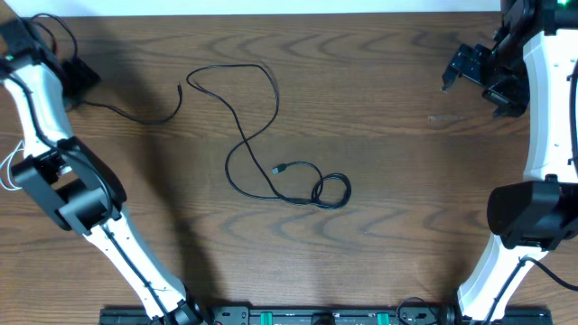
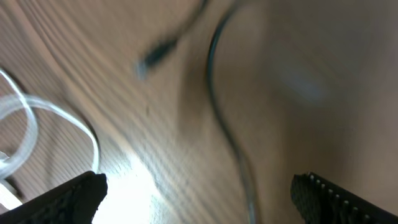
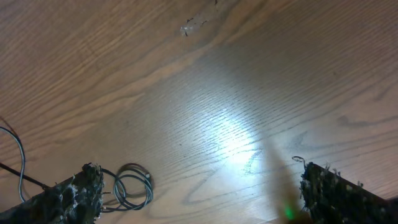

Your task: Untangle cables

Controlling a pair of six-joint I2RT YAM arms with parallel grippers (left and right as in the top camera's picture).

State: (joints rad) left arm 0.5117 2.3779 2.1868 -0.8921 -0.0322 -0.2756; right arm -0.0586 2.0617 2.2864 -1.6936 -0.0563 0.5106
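My left gripper [image 2: 199,185] has its fingers spread wide and grasps nothing. A thin black cable [image 2: 219,118] lies on the table [image 2: 311,93] and runs between the fingers, with a blurred plug end [image 2: 155,56] near it and a white cord [image 2: 28,112] curving at the left. My right gripper [image 3: 200,177] is spread wide too and holds nothing, high over the wood at the far right side. The long black cable [image 1: 242,135] lies well apart from both, in the middle of the table, in big curves with a small double loop [image 1: 330,191] close to its plug [image 1: 280,169].
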